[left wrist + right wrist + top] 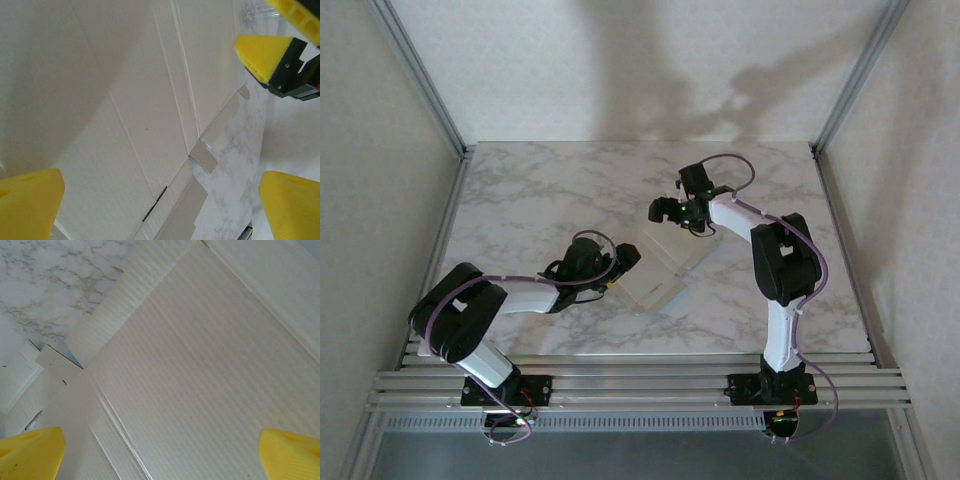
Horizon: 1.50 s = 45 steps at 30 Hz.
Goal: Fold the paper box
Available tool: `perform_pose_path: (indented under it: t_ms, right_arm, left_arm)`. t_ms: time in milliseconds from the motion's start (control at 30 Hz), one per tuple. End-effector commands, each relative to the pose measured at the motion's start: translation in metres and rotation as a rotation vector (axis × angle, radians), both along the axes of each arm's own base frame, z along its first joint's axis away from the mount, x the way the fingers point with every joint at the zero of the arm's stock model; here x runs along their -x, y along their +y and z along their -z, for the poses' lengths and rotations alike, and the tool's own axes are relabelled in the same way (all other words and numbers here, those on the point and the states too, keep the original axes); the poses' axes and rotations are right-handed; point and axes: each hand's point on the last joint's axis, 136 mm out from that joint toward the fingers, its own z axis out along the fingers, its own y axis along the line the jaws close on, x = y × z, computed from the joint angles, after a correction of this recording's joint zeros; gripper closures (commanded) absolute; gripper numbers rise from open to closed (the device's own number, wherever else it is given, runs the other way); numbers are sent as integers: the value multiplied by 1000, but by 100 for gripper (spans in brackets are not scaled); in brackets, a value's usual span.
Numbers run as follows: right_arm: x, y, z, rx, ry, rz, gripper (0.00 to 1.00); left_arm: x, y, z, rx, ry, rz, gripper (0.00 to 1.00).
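The paper box (668, 268) lies flat and unfolded on the marble table (540, 190), pale grey-white face up, with creases and small edge tabs. My left gripper (626, 266) hovers over its near-left edge, and my right gripper (667, 212) over its far corner. In the left wrist view the card (125, 100) spans the space between the open yellow fingertips (30, 202); a small tab (204, 157) sticks out onto the marble. My right gripper's yellow fingers (260, 55) show at the top right there. In the right wrist view the ribbed card (200, 365) lies under my open right gripper (160, 455).
Marble (45, 285) shows beyond the card's edge. Aluminium frame posts (430, 90) stand at the table's back corners, and a rail (640, 385) runs along the near edge. White walls enclose the cell.
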Motion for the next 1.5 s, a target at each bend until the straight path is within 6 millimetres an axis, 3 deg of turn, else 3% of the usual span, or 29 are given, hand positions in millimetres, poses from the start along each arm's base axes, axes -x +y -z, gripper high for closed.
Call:
perform_pose_path:
  t_ms: [0, 233, 333, 500, 633, 800, 900, 1033, 1200, 1333, 1467]
  right_arm:
    - [11, -14, 24, 26, 52, 46, 1]
    - [45, -39, 47, 58, 100, 93, 1]
    - [60, -46, 48, 44, 106, 116, 1]
    - [99, -54, 45, -20, 138, 203, 1]
    - [129, -46, 39, -72, 149, 253, 1]
    - [159, -8, 18, -114, 133, 207, 1]
    - [161, 1, -6, -147, 78, 179, 1]
    - [149, -10, -36, -74, -20, 103, 1]
    - [127, -20, -51, -69, -38, 5, 1]
    - [110, -31, -39, -11, -1, -45, 1]
    - [99, -41, -21, 18, 33, -60, 1]
  left_arm:
    - [-5, -5, -4, 1, -21, 21, 1]
    - [-19, 18, 14, -25, -1, -33, 1]
    - [-28, 25, 18, -43, -7, -50, 0]
    - [-55, 20, 24, -73, -18, -56, 1]
    - [-89, 12, 26, -87, -38, -54, 1]
    - [-143, -3, -1, -70, -147, -42, 0]
    - [-157, -3, -32, -67, -214, -42, 0]
    - [-141, 1, -57, -75, -226, -12, 0]
    - [-89, 8, -54, -70, -154, 16, 0]
    - [-49, 6, -41, -31, -74, 26, 0]
    - [-27, -4, -33, 17, -25, 35, 1]
